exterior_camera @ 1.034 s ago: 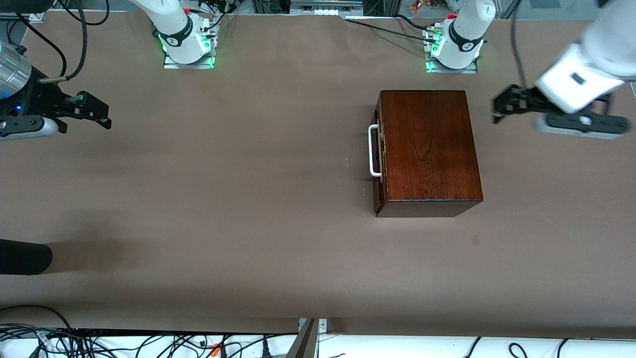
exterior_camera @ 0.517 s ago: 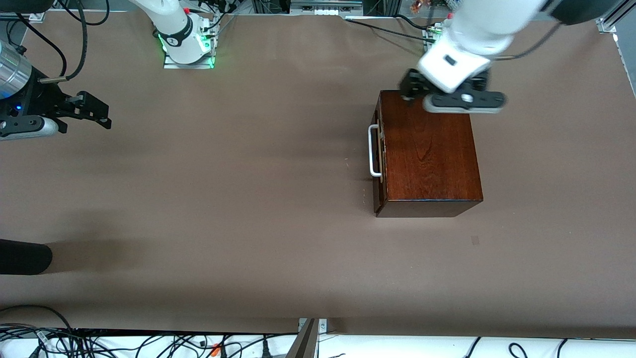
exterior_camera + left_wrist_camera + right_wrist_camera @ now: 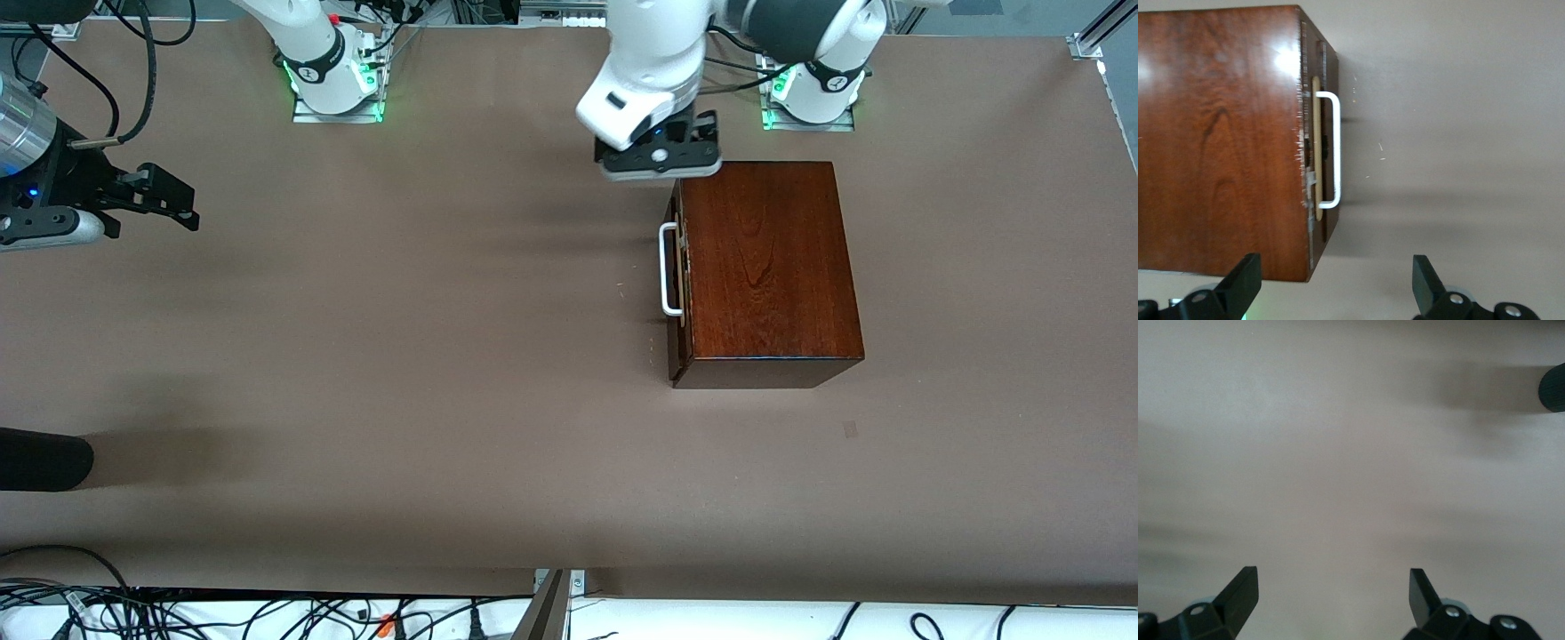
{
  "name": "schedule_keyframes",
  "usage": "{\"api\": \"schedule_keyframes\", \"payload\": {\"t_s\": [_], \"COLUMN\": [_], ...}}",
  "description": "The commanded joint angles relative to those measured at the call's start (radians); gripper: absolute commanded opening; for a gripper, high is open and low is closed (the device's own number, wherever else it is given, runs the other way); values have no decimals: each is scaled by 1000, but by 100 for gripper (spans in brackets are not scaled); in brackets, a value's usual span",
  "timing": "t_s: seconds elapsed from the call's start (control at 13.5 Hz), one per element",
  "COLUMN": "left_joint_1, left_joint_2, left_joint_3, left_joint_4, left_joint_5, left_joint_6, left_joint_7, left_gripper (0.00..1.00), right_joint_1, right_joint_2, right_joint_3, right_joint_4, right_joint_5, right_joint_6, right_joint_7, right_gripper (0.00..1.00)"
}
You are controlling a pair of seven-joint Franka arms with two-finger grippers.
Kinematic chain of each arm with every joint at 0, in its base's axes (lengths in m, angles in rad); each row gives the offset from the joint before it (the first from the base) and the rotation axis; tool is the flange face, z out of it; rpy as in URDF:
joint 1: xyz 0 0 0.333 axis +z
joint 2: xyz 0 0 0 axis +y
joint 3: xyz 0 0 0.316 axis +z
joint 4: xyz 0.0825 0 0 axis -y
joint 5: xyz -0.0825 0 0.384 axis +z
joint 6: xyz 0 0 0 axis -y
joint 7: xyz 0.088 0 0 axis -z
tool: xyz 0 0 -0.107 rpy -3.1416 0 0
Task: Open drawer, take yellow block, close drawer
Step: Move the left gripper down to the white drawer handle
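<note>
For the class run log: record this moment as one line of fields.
drawer: shut | block: unseen | left gripper: open, above box corner by handle | right gripper: open, waiting at table end

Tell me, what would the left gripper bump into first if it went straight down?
Probably the bare table just in front of the drawer's white handle. The open left gripper hangs above that corner of the box; depth is unclear.
</note>
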Motion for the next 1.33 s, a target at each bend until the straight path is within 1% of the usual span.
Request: {"api": "schedule_keyframes", "payload": {"t_s": [0.0,0.22,0.37,0.66,0.74,1.11,1.26], "left_joint_1": [-43,-74,-74,-65,-60,-28,-22], "left_joint_2": [77,142,159,211,222,217,219], "left_joint_3": [6,9,11,12,14,14,15], "left_joint_4": [47,47,32,18,9,-121,-140], "left_joint_5": [72,136,155,219,222,270,273], "left_joint_6": [21,51,99,113,134,249,265], "left_joint_7": [-54,-105,-123,-107,-103,-90,-71], "left_gripper": [100,100,100,100,100,100,100], "right_joint_1": [-8,-8,-8,-8,-8,-8,-8], "right_joint_2": [8,8,8,8,8,8,8], "right_joint_3": [6,6,5,5,5,5,5], "right_joint_4": [20,20,20,20,20,20,20], "right_joint_5": [1,1,1,1,1,1,1], "right_joint_6": [-8,-8,-8,-8,-8,-10,-10], "right_joint_7": [11,11,11,11,11,11,11], "right_gripper": [100,100,100,100,100,100,100]}}
